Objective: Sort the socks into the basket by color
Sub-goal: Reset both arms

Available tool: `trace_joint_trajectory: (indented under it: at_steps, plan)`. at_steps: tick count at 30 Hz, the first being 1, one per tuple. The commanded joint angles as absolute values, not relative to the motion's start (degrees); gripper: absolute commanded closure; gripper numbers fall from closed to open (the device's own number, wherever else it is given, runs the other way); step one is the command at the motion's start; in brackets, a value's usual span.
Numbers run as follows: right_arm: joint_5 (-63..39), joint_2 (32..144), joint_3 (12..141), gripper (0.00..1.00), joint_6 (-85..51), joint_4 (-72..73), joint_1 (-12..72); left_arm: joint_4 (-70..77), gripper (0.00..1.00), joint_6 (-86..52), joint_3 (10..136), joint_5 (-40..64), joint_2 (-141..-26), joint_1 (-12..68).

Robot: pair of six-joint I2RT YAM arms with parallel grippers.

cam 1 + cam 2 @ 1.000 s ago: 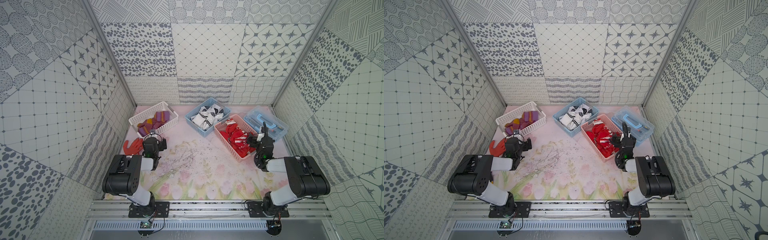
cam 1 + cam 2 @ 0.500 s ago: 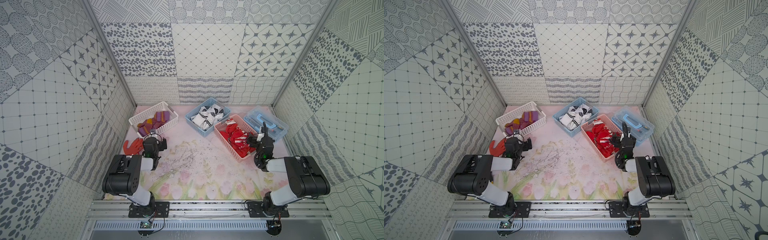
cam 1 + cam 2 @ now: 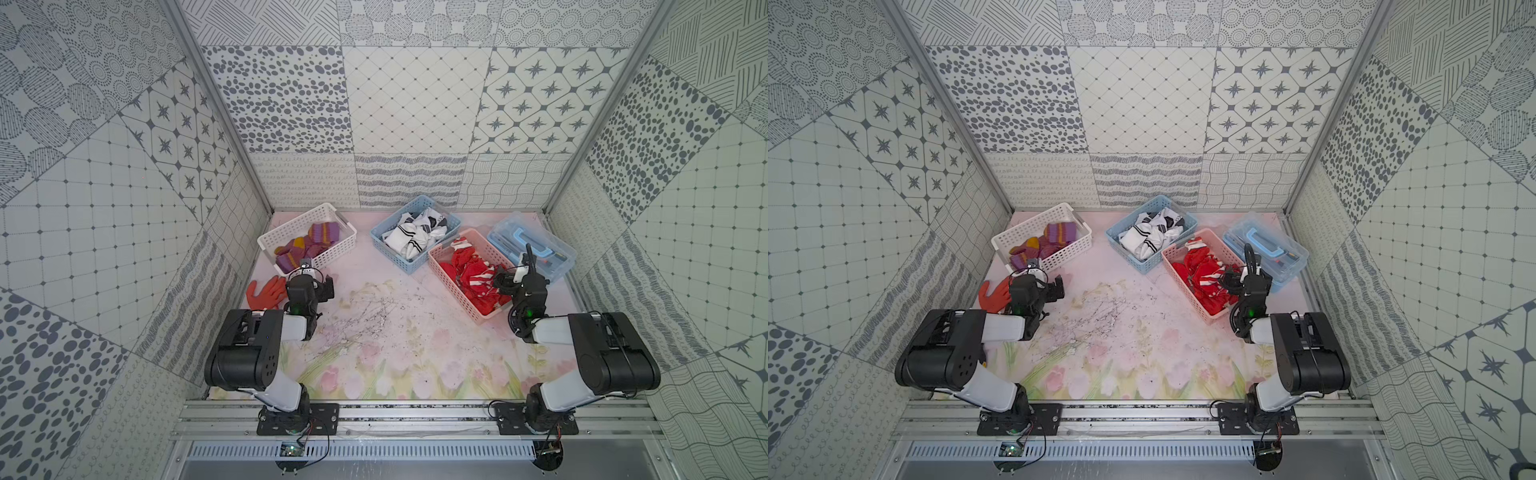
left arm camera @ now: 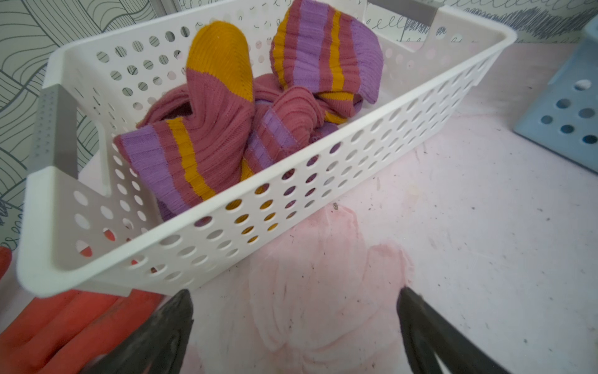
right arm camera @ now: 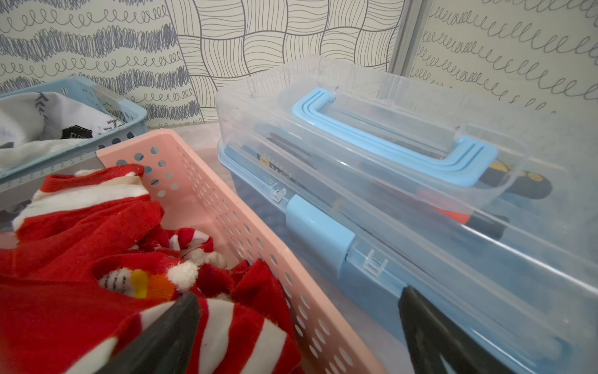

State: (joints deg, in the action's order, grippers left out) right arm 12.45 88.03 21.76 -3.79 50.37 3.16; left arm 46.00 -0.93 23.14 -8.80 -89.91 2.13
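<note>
3 baskets w/ socks: purple socks in white basket, white socks in blue basket, red socks in pink basket. L hand, R hand both spread, empty.

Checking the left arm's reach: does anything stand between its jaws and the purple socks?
Yes. The white basket's near wall stands between the open left gripper and the purple socks inside; nothing covers them from above.
</note>
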Motion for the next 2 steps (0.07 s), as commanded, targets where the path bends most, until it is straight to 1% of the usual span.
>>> trace_joint_trajectory:
  at_steps: [1, 2]
  plan:
    - [11.78, 88.77, 22.43, 0.02, -4.04, 49.92, 3.25, 48.04, 0.02, -0.09, 23.66, -8.09, -90.14, 1.78]
    - [11.78, 88.77, 22.37, 0.02, -4.04, 49.91, 3.25, 47.96, 0.02, -0.09, 23.64, -8.09, -90.09, 1.76]
